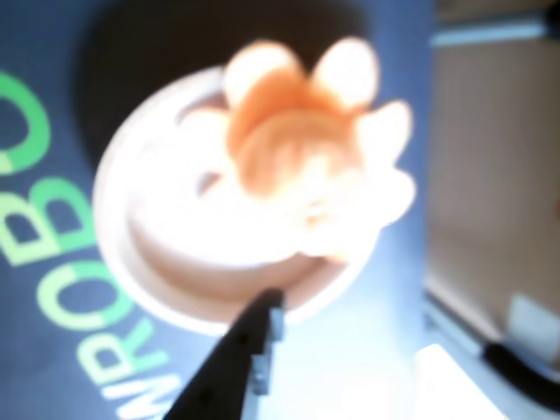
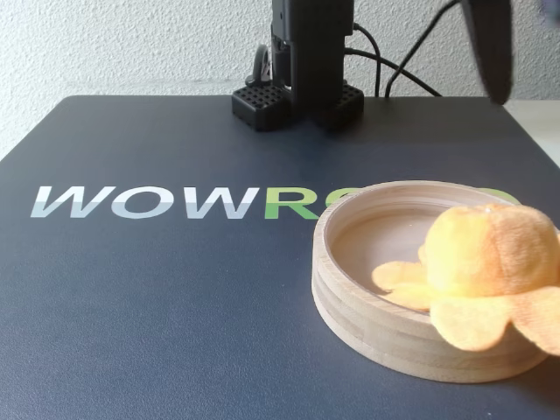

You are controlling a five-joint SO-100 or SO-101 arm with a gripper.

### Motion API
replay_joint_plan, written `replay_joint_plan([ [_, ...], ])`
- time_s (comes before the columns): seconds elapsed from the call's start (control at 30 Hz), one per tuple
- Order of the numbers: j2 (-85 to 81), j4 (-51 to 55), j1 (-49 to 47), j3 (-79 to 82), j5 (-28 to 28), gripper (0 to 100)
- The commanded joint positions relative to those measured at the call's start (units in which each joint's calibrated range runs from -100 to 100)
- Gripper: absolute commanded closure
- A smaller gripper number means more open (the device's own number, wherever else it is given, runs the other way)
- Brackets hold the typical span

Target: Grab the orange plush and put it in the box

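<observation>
A: Starting nearest the fixed camera, what sits by the box (image 2: 385,337)?

B: The orange plush (image 2: 490,262) lies in the box, against the near right part of its rim. Its dome stands above the rim, two flaps droop outward over the rim, and other flaps rest on the box's pale bottom.

A: And the box itself?

B: It rests flat on the dark surface (image 2: 157,306), and its far rim covers the tail of the white and green lettering (image 2: 166,201) printed there. To the left of the box the surface lies bare up to that lettering.

A: Farther back?

B: Beyond the box, at the far edge of the surface, stands the arm's black base (image 2: 297,96), with cables running off behind it.

A: Where is the gripper?

B: In the wrist view, which is badly blurred, one dark finger (image 1: 249,350) rises from the bottom edge, its tip at the box rim (image 1: 131,271) nearest the camera and clear of the plush (image 1: 306,149). Only that finger shows, so I cannot tell how wide the gripper stands. Nothing appears held in it.
</observation>
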Motion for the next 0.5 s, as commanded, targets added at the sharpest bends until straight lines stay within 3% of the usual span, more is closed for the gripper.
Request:
replay_joint_plan([
  [0.0, -2.8, 0.7, 0.3, 1.7, 0.2, 55],
  [0.13, -8.0, 0.2, 1.7, 6.7, 0.2, 61],
  [0.17, -11.9, -0.4, 2.5, 9.9, 0.2, 72],
  [0.3, -17.8, -4.7, 6.8, 16.7, 0.2, 99],
  [0.47, -23.2, -4.9, 13.8, 22.9, 2.3, 92],
])
